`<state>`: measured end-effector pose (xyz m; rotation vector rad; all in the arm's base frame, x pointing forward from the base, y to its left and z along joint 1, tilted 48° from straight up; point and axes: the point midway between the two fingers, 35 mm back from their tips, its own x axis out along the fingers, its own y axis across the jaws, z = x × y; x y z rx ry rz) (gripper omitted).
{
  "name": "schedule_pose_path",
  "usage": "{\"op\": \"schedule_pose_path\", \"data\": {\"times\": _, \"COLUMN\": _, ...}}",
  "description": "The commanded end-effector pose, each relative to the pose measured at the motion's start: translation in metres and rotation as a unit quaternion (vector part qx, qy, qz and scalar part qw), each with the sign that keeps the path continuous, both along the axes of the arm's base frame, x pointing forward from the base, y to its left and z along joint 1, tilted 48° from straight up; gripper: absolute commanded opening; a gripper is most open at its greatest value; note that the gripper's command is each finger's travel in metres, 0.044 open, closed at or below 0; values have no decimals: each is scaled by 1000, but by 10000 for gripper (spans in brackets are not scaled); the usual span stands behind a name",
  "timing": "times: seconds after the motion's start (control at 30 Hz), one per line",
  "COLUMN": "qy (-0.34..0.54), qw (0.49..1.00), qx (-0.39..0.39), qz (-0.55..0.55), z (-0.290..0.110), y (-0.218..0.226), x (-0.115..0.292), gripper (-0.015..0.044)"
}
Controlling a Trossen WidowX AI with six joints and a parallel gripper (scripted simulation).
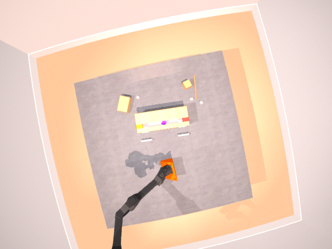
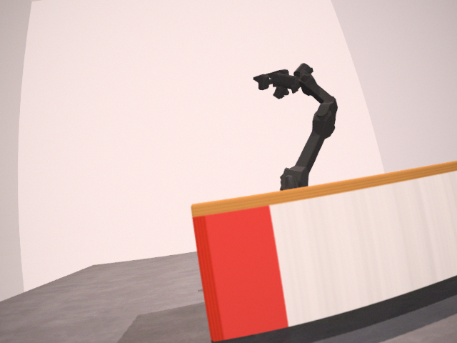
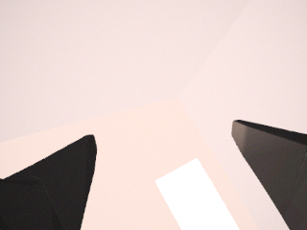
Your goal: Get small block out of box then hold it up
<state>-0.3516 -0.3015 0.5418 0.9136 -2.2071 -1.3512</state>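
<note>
The box [image 1: 158, 114] [image 2: 368, 239] stands mid-table, with a yellow patch [image 1: 139, 126] at its left end and a red patch [image 1: 185, 119] at its right in the top view. A small purple block [image 1: 163, 122] shows in the slot near mid-length, on the shelf. Which end lets out onto the table cannot be told. My gripper [image 2: 268, 88] [image 3: 166, 135] is open and empty, raised high and turned away from the box. In the top view it is outside the frame. The wrist view shows only wall, ceiling and a bright patch between the fingers.
My orange base [image 1: 174, 171] stands in front of the box. Two white strips [image 1: 146, 139] [image 1: 183, 134] lie between them. Behind the box are two wooden blocks [image 1: 124, 103] [image 1: 187, 84], a thin rod [image 1: 195, 88] and small white cubes [image 1: 137, 97] [image 1: 191, 98] [image 1: 201, 101].
</note>
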Motion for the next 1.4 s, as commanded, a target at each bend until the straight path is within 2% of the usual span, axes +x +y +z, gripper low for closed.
{"op": "schedule_pose_path", "data": {"times": 0.0, "qy": 1, "qw": 1000, "qx": 3, "qz": 2, "z": -1, "y": -1, "x": 0, "gripper": 400}}
{"op": "schedule_pose_path", "data": {"times": 0.1, "qy": 12, "qw": 999, "qx": 44, "qz": 26, "z": -16, "y": -20, "x": 7, "gripper": 400}}
{"op": "schedule_pose_path", "data": {"times": 0.3, "qy": 69, "qw": 970, "qx": 193, "qz": 134, "z": -75, "y": -85, "x": 46, "gripper": 400}}
{"op": "schedule_pose_path", "data": {"times": 0.57, "qy": 169, "qw": 879, "qx": 340, "qz": 288, "z": -149, "y": -148, "x": 116, "gripper": 400}}
{"op": "schedule_pose_path", "data": {"times": 0.77, "qy": 265, "qw": 775, "qx": 414, "qz": 397, "z": -200, "y": -178, "x": 171, "gripper": 400}}
{"op": "schedule_pose_path", "data": {"times": 0.97, "qy": 353, "qw": 662, "qx": 448, "qz": 486, "z": -243, "y": -195, "x": 223, "gripper": 400}}
{"op": "schedule_pose_path", "data": {"times": 1.17, "qy": 439, "qw": 531, "qx": 452, "qz": 567, "z": -284, "y": -201, "x": 278, "gripper": 400}}
{"op": "schedule_pose_path", "data": {"times": 1.37, "qy": 517, "qw": 392, "qx": 423, "qz": 632, "z": -323, "y": -198, "x": 333, "gripper": 400}}
